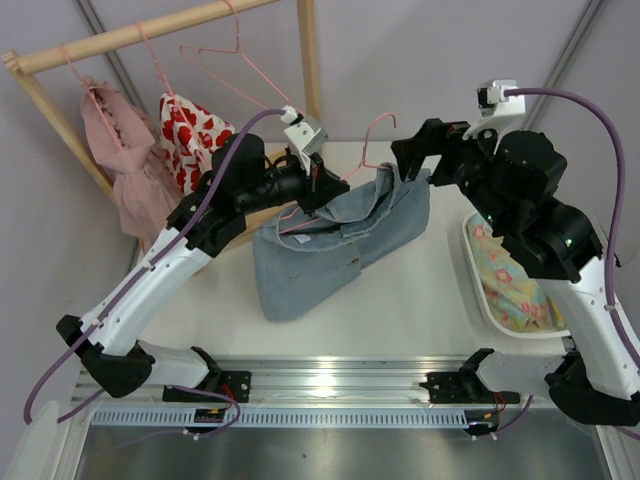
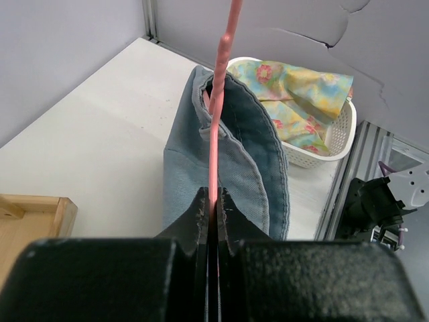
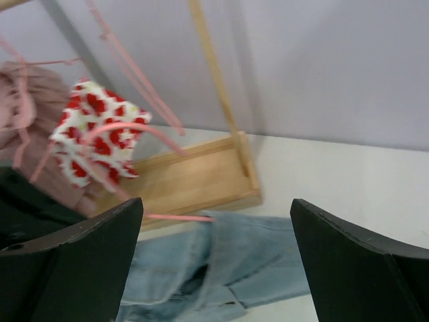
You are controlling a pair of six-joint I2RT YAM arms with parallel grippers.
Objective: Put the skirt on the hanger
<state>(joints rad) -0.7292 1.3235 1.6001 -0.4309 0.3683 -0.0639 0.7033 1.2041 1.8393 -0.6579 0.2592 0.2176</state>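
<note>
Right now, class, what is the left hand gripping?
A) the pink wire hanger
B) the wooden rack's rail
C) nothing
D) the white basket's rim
A: the left wrist view shows the left hand shut on the pink wire hanger, which rises between folds of the skirt.

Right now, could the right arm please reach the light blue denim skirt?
Probably yes: the right hand hangs open close above the light blue denim skirt, nothing between them; the left hand only pinches the thin pink wire hanger.
</note>
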